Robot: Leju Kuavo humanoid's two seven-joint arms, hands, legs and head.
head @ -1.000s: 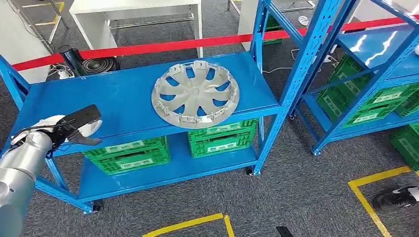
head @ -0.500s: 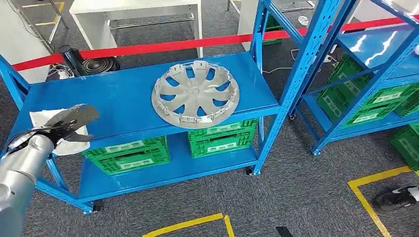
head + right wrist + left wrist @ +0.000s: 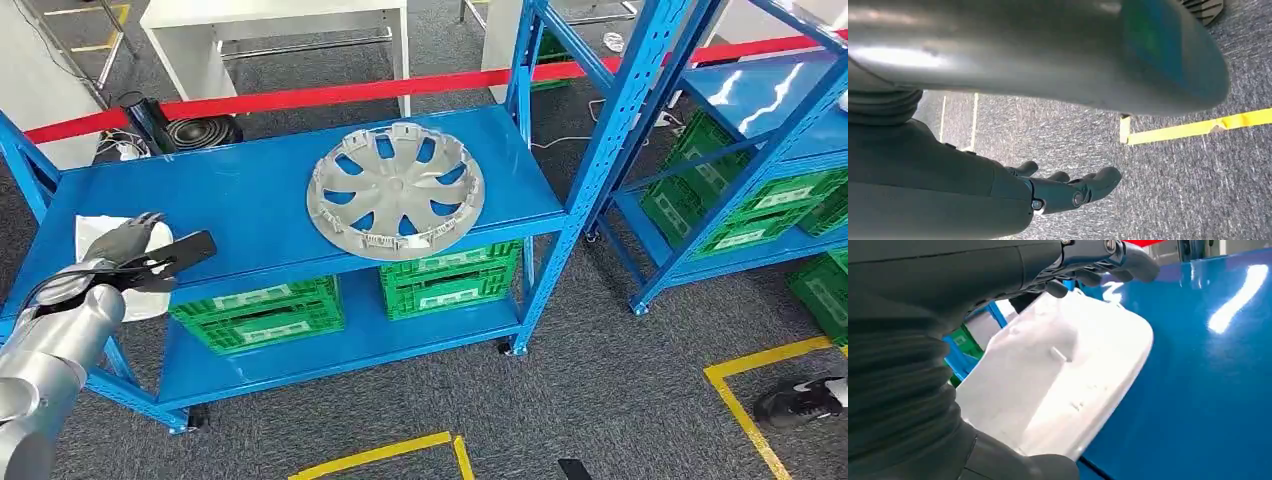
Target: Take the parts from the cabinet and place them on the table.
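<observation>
In the head view the left hand [image 3: 135, 252] reached over the left end of the blue shelf [image 3: 250, 200], and a white plastic part [image 3: 110, 270] lay beneath it at the shelf's front left corner. The fingers [image 3: 185, 248] curved over the part's far edge, pointing toward the middle of the shelf. The left wrist view showed the white plastic part [image 3: 1063, 375] close up, resting on the glossy blue surface, with dark fingers [image 3: 1118, 262] arched over its far edge and the thumb [image 3: 1013, 465] near its other side; whether the hand actually clamped the part or merely bracketed it could not be told. A silver wheel cover [image 3: 395, 190] lay flat near the middle of the same shelf, well apart from the hand. Green crates [image 3: 450, 280] sat on the lower shelf below it. A red barrier tape [image 3: 350, 92] ran behind the rack. In the right wrist view the right hand [image 3: 1068, 192] hung over grey carpet [image 3: 1198, 190] marked with yellow tape [image 3: 1198, 127], its fingers loosely extended and holding nothing.
</observation>
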